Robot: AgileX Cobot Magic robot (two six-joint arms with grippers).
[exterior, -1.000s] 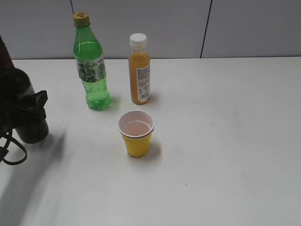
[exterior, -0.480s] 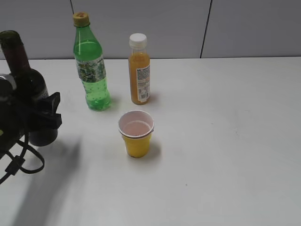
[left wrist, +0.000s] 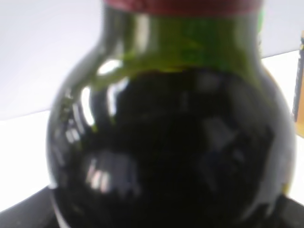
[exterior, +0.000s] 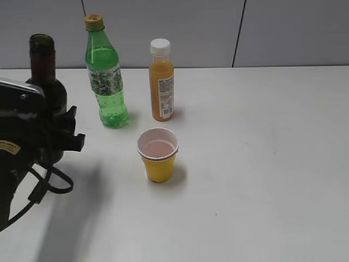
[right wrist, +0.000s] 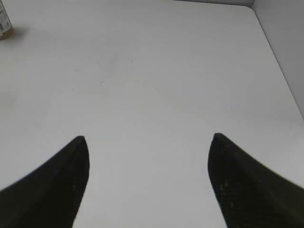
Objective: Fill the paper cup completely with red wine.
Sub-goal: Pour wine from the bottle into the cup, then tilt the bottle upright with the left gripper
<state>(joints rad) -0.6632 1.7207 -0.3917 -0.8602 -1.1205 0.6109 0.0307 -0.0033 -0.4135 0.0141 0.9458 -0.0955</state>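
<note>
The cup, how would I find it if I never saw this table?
Look at the white table and find the two plastic bottles standing near the back: green bottle, orange bottle. Just in front of them stands the cup. It is the only short, open, yellow thing, with a white rim.

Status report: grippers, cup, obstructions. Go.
Left gripper shut on dark glass wine bottle, upright. Right gripper open, empty. Small yellow paper cup not full. Green soda bottle, orange juice bottle behind cup.
</note>
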